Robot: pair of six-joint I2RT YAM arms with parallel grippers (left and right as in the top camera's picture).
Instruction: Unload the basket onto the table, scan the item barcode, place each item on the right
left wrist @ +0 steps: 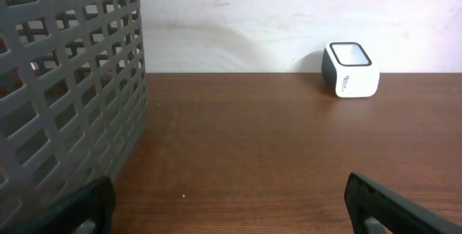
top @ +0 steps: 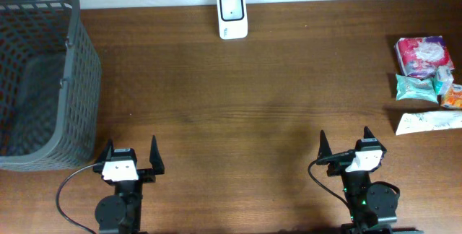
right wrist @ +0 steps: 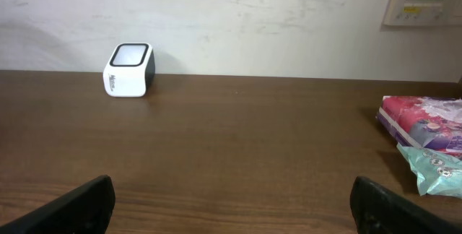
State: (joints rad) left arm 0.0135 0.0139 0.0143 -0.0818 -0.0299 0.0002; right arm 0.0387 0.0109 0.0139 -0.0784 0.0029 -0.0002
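Observation:
The white barcode scanner (top: 232,15) stands at the table's far edge, its dark window facing up; it also shows in the left wrist view (left wrist: 350,70) and the right wrist view (right wrist: 128,70). Several packaged items lie at the right edge: a pink pack (top: 424,57), a teal pack (top: 416,87), a small orange pack (top: 452,97) and a white tube (top: 429,122). My left gripper (top: 131,147) (left wrist: 227,198) and right gripper (top: 345,141) (right wrist: 232,198) sit at the near edge, both open with nothing between the fingers. The right one is well short of the items.
A tall dark grey mesh basket (top: 43,82) (left wrist: 65,82) fills the left side, close beside my left gripper. The pink pack (right wrist: 426,118) and teal pack (right wrist: 433,165) lie ahead and to the right of my right gripper. A white wall backs the table.

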